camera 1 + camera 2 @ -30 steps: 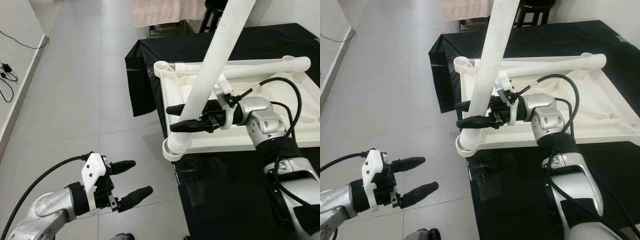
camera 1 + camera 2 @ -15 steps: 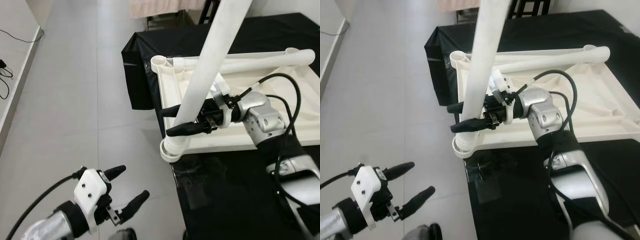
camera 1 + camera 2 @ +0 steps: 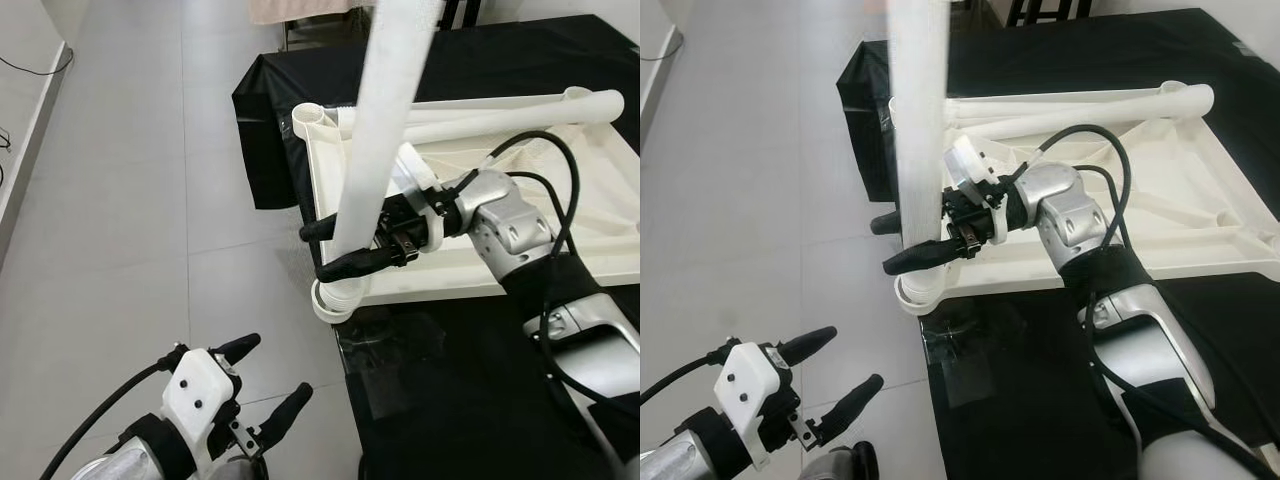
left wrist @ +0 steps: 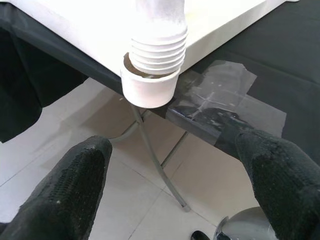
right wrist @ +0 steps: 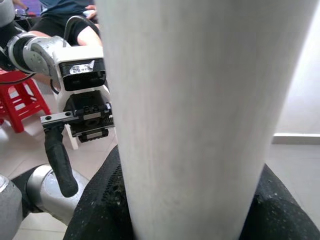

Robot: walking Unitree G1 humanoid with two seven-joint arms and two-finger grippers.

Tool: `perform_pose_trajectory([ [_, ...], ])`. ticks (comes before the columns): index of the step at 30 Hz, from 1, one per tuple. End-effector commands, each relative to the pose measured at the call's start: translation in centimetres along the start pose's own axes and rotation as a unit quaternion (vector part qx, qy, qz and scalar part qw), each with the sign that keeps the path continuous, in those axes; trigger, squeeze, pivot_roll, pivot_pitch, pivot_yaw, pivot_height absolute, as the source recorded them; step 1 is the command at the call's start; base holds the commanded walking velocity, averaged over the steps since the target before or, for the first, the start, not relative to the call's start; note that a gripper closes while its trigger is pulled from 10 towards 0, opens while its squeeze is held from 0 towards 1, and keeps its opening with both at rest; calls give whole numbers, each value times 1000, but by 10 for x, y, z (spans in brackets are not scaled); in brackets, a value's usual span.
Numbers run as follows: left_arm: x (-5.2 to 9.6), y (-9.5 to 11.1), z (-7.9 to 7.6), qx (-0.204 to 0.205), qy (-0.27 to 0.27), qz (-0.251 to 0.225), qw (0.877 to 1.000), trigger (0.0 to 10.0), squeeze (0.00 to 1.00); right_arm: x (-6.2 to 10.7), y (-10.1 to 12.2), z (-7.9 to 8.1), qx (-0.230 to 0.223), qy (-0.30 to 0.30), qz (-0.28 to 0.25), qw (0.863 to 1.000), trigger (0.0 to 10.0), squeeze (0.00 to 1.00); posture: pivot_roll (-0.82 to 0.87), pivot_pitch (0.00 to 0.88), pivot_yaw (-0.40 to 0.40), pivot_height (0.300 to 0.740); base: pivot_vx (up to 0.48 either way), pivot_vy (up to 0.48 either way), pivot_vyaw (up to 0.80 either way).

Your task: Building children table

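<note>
From the head views, your right tool (image 3: 340, 248) grips the white table leg (image 3: 385, 120), which stands nearly upright with its ribbed end in the corner socket (image 3: 333, 300) of the upturned white children's table (image 3: 470, 270) on the black-draped tabletop (image 3: 480, 390). Your left tool (image 3: 268, 385) hangs wide over the floor (image 3: 120, 200).

Left wrist view: both fingers (image 4: 70, 190) spread wide beneath the socket.

Right wrist view: the leg is clamped close between the pads.

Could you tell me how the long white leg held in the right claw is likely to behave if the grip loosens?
The white leg looks rigid and probably hollow, so light for its length. The right claw grips it low, near the threaded end, so the tall part could swing over. Its smooth round surface may slip or roll on the black table.
</note>
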State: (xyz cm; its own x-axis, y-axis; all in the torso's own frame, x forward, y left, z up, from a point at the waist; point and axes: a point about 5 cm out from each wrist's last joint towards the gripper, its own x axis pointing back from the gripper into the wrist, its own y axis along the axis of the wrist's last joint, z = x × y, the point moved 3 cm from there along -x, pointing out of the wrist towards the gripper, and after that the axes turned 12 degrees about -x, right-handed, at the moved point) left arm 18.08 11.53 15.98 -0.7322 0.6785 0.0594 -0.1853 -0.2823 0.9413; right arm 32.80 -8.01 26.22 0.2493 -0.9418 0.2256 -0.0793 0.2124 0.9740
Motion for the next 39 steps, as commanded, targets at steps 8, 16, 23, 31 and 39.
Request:
perform_pose_trajectory([
  [8, 1, 1, -9, 12, -13, 14, 1000, 10000, 0, -17, -8, 3, -14, 38, 10, 999, 10000, 0, 79, 286, -16, 740, 0, 0, 0],
  [16, 0, 0, -10, 8, -15, 13, 1000, 10000, 0, -22, 1, -5, 15, 29, -28, 999, 10000, 0, 88, 278, -12, 740, 0, 0, 0],
  [23, 0, 0, -11, 5, -15, 14, 1000, 10000, 0, -21, -1, -9, 23, 17, -37, 999, 10000, 0, 95, 275, -11, 740, 0, 0, 0],
  [31, 0, -1, -11, 5, -19, 16, 1000, 10000, 0, -8, -5, -9, 16, -3, -38, 999, 10000, 0, 94, 267, -7, 740, 0, 0, 0],
  [39, 0, -2, -11, 5, -20, 17, 1000, 10000, 0, -4, -13, -5, 5, -4, -37, 999, 10000, 0, 101, 262, -2, 740, 0, 0, 0],
])
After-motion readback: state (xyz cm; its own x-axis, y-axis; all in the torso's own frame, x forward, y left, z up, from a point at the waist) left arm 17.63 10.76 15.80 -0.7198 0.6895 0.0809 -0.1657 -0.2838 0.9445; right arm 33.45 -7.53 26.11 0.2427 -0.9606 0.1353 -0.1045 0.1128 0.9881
